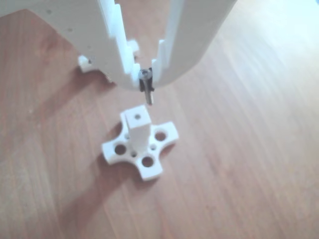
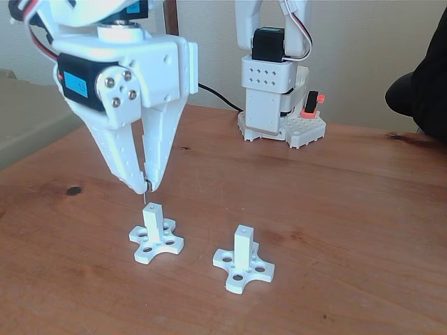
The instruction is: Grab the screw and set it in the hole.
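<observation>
Gripper (image 2: pixel 147 187) closed on the screw (image 1: pixel 146 87), fingers (image 2: pixel 119 157) pinching its head, shaft hanging just above the hole (image 1: pixel 137 117) in the left post (image 2: pixel 154 222) in the fixed view, toward the desk's (image 2: pixel 349 209) near edge. No legible writing.

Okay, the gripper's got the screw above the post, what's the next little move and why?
Probably nudge it over the hole, then lower. The gripper holds the screw upright just above the left post, its tip seemingly slightly off the bore.
</observation>
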Controlling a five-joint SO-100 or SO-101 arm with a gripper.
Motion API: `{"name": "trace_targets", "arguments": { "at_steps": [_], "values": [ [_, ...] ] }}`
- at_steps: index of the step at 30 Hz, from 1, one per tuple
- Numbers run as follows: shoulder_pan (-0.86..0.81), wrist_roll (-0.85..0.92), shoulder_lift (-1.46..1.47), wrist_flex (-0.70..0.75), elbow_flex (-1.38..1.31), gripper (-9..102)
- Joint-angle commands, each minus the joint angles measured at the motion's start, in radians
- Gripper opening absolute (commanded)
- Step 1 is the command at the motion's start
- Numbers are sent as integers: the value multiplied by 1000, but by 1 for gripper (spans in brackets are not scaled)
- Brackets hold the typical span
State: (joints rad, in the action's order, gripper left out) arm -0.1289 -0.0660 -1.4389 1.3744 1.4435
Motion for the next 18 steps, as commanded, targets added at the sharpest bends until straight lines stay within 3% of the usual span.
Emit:
{"name": "trace_targets", "arguments": {
  "at_steps": [1, 18],
  "values": [
    [29, -5, -44, 8, -89, -4],
    [169, -71, -71, 54, -112, -4]
  ]
}}
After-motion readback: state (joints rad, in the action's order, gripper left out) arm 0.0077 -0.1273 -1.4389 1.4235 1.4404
